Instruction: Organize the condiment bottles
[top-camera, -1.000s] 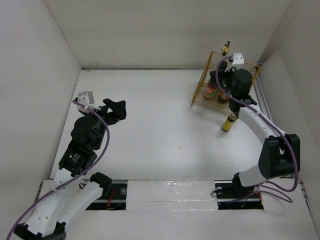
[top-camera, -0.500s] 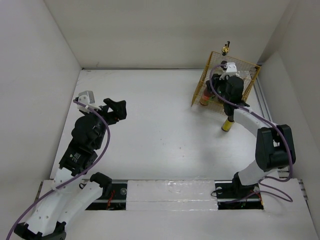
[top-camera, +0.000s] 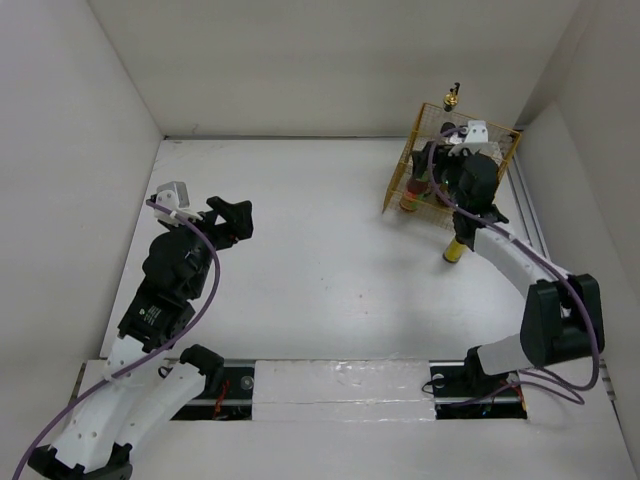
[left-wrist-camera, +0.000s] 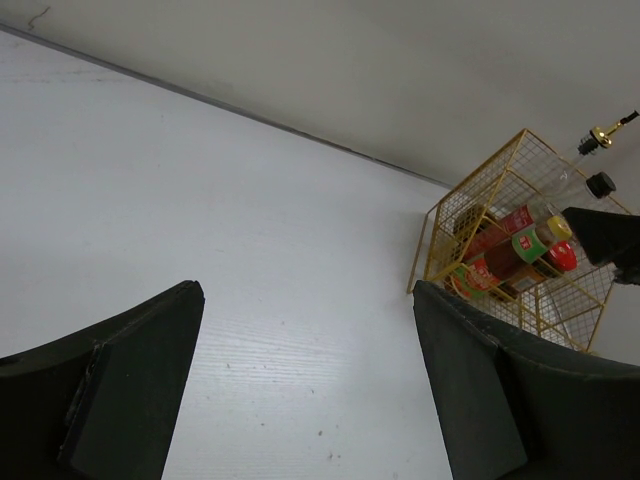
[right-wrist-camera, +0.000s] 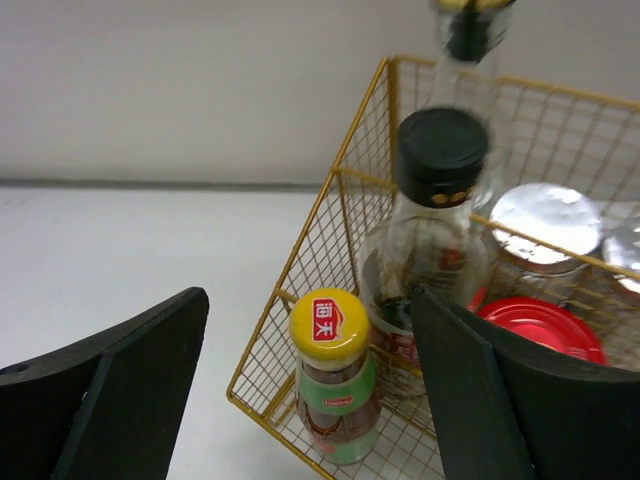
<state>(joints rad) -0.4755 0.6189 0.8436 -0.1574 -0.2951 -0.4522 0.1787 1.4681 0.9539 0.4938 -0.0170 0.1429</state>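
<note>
Right wrist view is showing a yellow-capped bottle (right-wrist-camera: 333, 395) standing in the wire rack's (right-wrist-camera: 310, 260) corner at lower centre, framed between the right gripper's (right-wrist-camera: 310, 298) released, empty jaws; the left gripper's (left-wrist-camera: 308, 292) are gaping too.

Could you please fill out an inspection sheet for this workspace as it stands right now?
Surface: white table, no spills seen.
Job's things: yellow-capped bottle, black-capped clear bottle, silver-lidded jar, red-lidded jar and gold-spout bottle sit in the yellow wire rack; a dark-capped yellow bottle sits on the table outside it.
Clutter: nothing seen.
End effectors: left end effector open, empty; right end effector open, empty, facing the rack.
Cables: purple cables run along both arms.
Surroundings: white walls on three sides.
</note>
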